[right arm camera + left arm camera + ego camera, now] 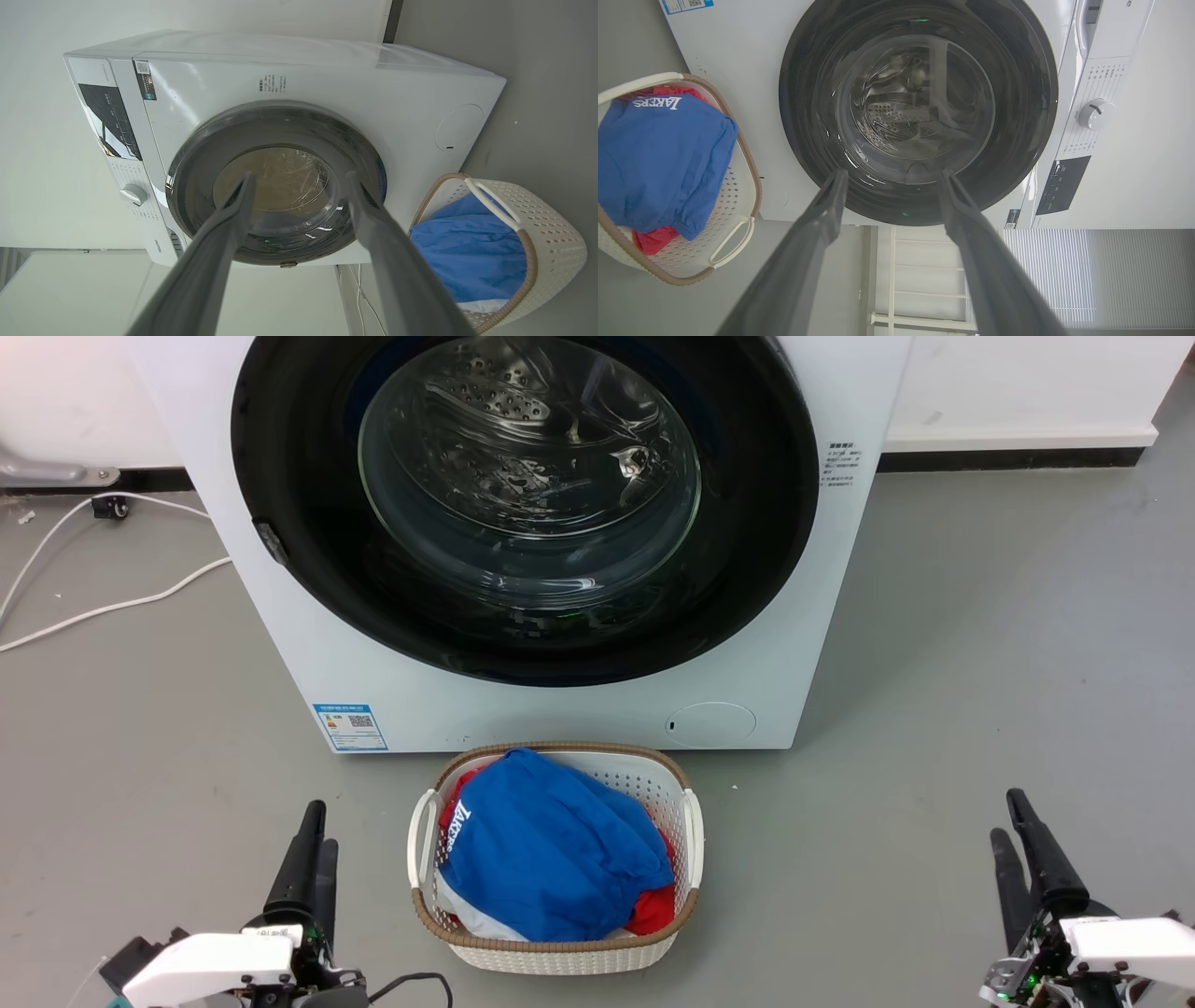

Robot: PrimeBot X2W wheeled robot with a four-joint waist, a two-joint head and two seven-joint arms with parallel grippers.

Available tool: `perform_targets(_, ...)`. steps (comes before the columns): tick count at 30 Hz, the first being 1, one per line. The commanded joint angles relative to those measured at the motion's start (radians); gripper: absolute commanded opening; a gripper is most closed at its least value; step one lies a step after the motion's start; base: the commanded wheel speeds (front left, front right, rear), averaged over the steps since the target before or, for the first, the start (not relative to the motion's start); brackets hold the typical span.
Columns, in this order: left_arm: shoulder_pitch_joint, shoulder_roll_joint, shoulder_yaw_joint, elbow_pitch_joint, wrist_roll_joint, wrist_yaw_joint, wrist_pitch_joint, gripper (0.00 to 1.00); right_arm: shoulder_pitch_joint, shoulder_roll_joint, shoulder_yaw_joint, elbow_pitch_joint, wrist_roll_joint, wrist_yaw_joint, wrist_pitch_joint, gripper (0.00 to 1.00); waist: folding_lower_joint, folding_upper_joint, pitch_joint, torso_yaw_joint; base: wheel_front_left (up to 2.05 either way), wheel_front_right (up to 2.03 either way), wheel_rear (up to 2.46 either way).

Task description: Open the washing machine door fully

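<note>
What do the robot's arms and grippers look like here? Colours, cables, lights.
Left gripper: two long, tapering matte-black fingers on a glossy white wrist housing, with a black cable looping out beside it. Right gripper: the same dark fingers and white housing, plus a bare metal bracket with green lights at its base.

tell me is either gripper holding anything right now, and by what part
Nothing is held. The left gripper and the right gripper are both open with nothing between their fingers, and both are clear of the door.
</note>
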Motion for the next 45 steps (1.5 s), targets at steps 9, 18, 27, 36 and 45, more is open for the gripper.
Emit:
perform_targets(9,-0.014,0.002,-0.019,-0.098,0.257,0.045,-0.043,1.00,-0.002,-0.002,0.002,-0.114,-0.275,0.001,-0.043,1.00,0.0000,0.0000,0.004,0.002,0.00,0.00,0.00)
perform_targets(18,0.004,0.004,-0.073,-0.130,0.507,0.105,-0.080,1.00,0.027,-0.002,0.051,-0.181,-0.578,0.001,-0.080,1.00,0.0000,0.0000,0.006,0.003,0.00,0.00,0.00)
perform_targets(27,0.014,0.036,-0.132,-0.140,0.681,0.170,-0.114,1.00,0.054,-0.002,0.066,-0.192,-0.773,0.001,-0.113,1.00,0.0000,0.0000,0.004,0.004,0.00,0.00,0.00)
perform_targets(36,0.020,0.067,-0.192,-0.159,0.802,0.237,-0.144,1.00,0.071,-0.002,0.074,-0.221,-0.922,0.002,-0.144,1.00,0.0000,0.0000,0.002,0.005,0.00,0.00,0.00)
perform_targets(45,0.025,0.093,-0.243,-0.186,0.906,0.285,-0.173,1.00,0.091,-0.001,0.073,-0.268,-1.033,0.002,-0.172,1.00,0.0000,0.0000,0.002,0.005,0.00,0.00,0.00)
